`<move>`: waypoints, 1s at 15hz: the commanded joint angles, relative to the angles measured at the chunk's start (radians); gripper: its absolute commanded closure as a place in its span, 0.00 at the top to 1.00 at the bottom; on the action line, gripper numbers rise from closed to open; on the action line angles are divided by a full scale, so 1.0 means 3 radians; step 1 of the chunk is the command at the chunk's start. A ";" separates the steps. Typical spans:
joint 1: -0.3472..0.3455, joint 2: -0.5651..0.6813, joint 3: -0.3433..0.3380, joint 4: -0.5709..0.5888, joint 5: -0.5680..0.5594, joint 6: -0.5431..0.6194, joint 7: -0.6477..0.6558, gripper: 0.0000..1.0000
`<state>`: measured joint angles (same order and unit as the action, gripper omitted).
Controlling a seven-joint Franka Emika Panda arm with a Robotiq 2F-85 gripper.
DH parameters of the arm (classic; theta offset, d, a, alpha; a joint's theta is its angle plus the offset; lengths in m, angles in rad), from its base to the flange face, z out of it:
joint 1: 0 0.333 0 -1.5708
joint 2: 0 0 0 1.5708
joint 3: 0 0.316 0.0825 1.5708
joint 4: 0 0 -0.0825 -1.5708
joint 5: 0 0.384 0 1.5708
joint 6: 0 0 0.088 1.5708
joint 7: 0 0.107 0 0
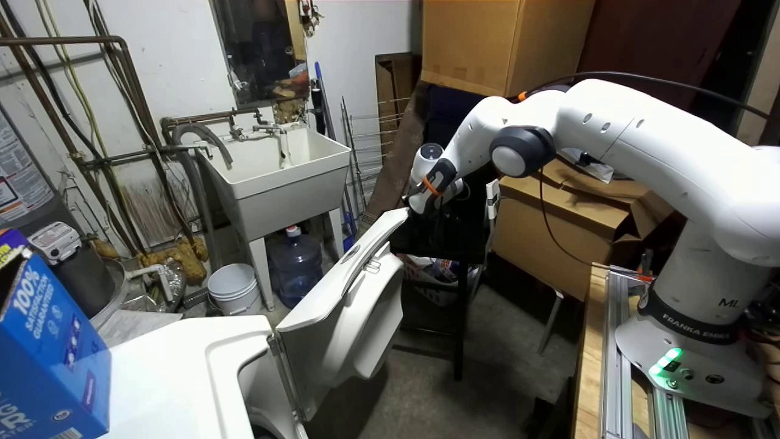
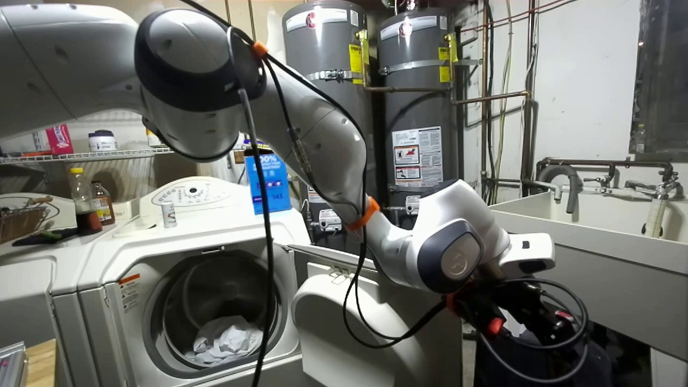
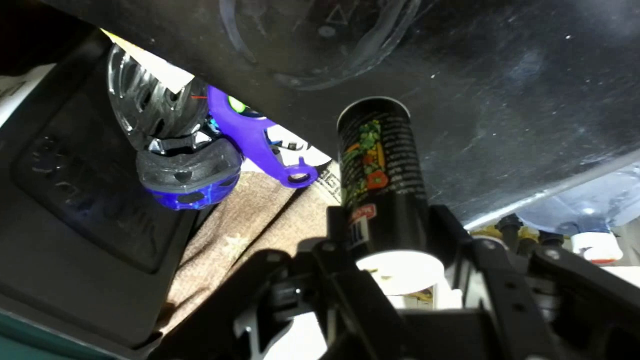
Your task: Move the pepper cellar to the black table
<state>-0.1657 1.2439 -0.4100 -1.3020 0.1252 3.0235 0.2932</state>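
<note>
Nearest in the wrist view is my gripper (image 3: 392, 227): its jaws are clamped on the pepper cellar (image 3: 384, 160), one to each side. I hold the cellar in front of the black table (image 3: 500, 100), crossing its edge in view; whether it touches the tabletop, I cannot tell. Past the table edge show a helmet (image 3: 172, 115), a purple object (image 3: 252, 137) and brown cloth (image 3: 235, 225). In an exterior view, my arm (image 1: 658, 134) extends to the black table; a basket (image 1: 440, 295) shows below its top, an open white door (image 1: 359, 311) and a cardboard box (image 1: 542, 225) near it. In an exterior view, the machine (image 2: 126, 328) bearing that door contains white cloth (image 2: 228, 344).
</note>
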 commanded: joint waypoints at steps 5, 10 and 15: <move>-0.0136 0.0303 0.0250 0.0348 0.0067 0.0053 -0.0003 0.20; -0.0162 0.0370 0.0272 0.0413 0.0078 0.0043 0.0004 0.20; -0.0226 0.0342 0.0369 0.0425 0.0075 -0.0029 -0.0035 0.84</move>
<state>-0.2118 1.3280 -0.3236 -1.2230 0.1335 3.0401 0.2938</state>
